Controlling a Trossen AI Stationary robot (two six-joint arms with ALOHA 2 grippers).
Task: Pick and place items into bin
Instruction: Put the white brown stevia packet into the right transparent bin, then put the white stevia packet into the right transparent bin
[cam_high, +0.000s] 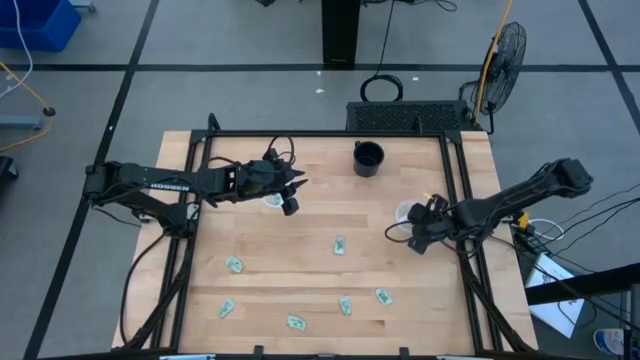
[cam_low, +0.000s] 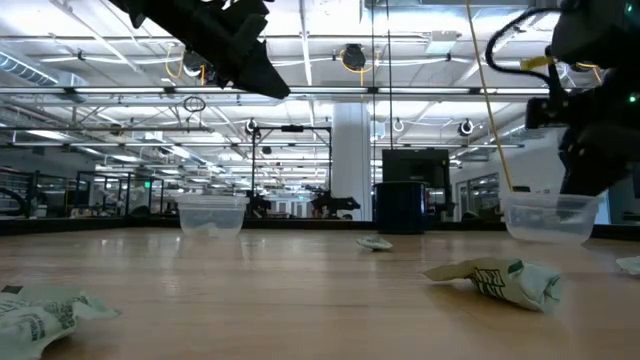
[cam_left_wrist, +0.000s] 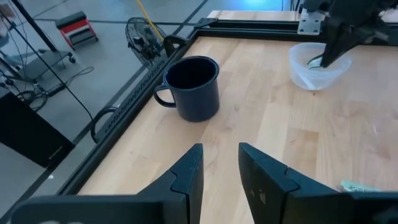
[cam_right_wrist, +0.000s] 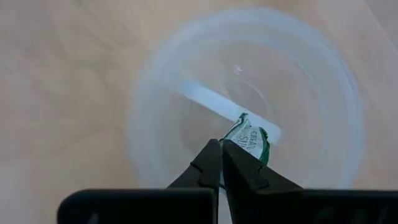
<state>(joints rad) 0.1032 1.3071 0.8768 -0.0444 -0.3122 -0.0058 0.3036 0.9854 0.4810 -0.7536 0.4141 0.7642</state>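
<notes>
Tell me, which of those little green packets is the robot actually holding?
The packet pinched in the right gripper, over the clear cup at the table's right. The other packets lie loose on the wood.

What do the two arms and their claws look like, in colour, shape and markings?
Both arms are dark, near black, built of slim jointed links. The left arm bears white lettering along one link; black cables loop near its claw. The right arm shows a small yellow part near its middle. The right claw has two flat, tapering matte-black fingers.

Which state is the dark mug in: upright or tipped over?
Upright. The dark mug stands on its base on the table, its open mouth facing up and its handle at the side.
</notes>
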